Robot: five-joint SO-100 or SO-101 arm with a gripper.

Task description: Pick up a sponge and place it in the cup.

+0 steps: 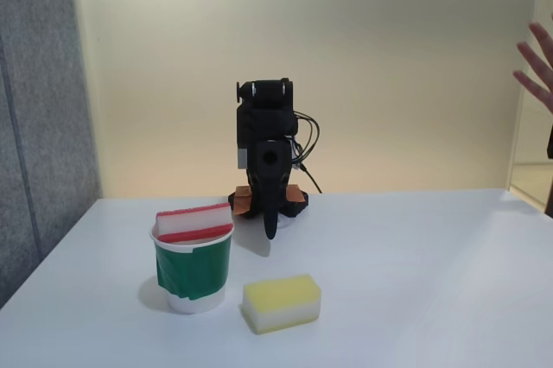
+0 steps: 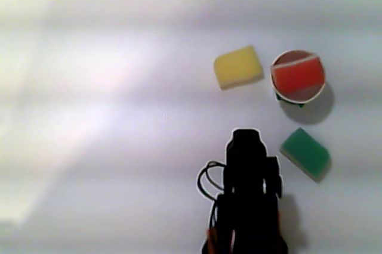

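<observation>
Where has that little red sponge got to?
The red sponge sits in the green-banded cup, left of the yellow sponge in the fixed view, sticking out above the rim.

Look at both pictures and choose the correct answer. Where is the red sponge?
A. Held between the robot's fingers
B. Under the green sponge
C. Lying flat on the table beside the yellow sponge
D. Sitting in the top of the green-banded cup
D. The red sponge sits in the mouth of the cup, sticking up above its rim; in the other view it lies inside the cup's round rim.

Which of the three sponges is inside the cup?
The red sponge: it rests in the cup. The yellow sponge and green sponge lie on the table.
</observation>
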